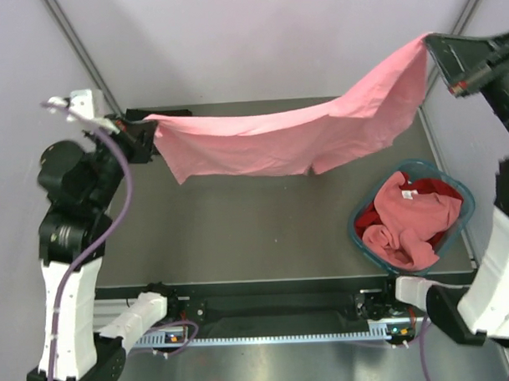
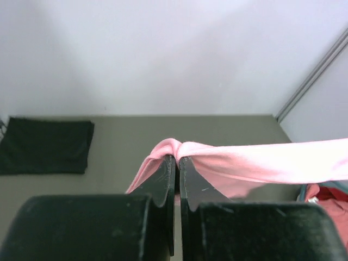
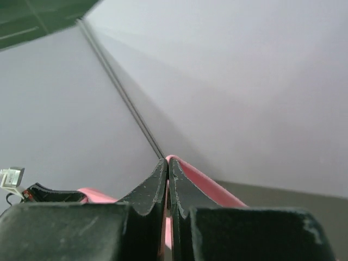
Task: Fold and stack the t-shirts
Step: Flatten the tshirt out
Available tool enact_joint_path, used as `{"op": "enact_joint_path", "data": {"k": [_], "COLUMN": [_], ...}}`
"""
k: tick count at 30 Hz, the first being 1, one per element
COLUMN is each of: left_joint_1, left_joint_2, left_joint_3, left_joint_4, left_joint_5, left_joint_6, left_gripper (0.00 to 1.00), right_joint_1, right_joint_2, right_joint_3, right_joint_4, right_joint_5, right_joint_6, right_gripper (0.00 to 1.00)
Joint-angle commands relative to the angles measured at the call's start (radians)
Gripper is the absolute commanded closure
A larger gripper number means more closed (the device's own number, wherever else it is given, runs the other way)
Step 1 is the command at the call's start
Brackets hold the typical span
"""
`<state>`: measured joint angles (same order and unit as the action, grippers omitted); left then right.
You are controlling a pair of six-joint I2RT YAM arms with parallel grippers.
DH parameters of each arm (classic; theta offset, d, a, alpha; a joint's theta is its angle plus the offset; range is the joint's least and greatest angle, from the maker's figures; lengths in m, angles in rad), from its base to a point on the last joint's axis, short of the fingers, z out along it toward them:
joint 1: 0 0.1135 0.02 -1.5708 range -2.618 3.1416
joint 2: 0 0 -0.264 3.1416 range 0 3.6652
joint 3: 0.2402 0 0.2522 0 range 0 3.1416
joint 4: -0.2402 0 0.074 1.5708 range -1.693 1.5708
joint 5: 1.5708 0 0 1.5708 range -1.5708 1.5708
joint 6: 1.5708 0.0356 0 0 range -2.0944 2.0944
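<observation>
- Pink t-shirt [image 1: 294,139] hangs above the table [image 1: 239,233], stretched from left gripper [image 1: 149,128] to right gripper [image 1: 430,42].
- Both grippers clench its edge, the right end higher.
- Another pink shirt [image 1: 406,217] lies in the basket [image 1: 354,227].

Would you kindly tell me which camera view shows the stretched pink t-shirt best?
Top external: the whole stretched pink t-shirt hangs between the left gripper and the right gripper. Each wrist view shows only a pinched edge.

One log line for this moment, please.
phase: spread | left gripper: shut on pink t-shirt | right gripper: same | shirt: stretched between both, sagging mid-span | basket: more tees inside
</observation>
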<state>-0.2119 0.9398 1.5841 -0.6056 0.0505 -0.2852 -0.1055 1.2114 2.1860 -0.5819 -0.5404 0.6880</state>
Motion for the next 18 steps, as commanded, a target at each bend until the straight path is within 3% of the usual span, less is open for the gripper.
{"op": "enact_joint_path", "data": {"k": [1, 9, 18], "left_joint_1": [-0.009, -0.009, -0.009], "left_joint_2": [-0.111, -0.188, -0.11], "left_joint_3": [0.048, 0.077, -0.091], "left_joint_4": [0.056, 0.036, 0.04], "left_joint_5": [-0.041, -0.132, -0.158], "left_joint_6": [0.067, 0.103, 0.101], "left_gripper": [1.0, 1.0, 1.0], "right_joint_1": [0.003, 0.001, 0.003], "right_joint_2": [-0.128, -0.214, -0.178], "right_joint_3": [0.029, 0.035, -0.429], "right_joint_4": [0.143, 0.224, 0.522], "right_joint_5": [-0.021, 0.034, 0.05], "right_joint_6": [0.033, 0.097, 0.105], "right_gripper": [1.0, 1.0, 1.0]}}
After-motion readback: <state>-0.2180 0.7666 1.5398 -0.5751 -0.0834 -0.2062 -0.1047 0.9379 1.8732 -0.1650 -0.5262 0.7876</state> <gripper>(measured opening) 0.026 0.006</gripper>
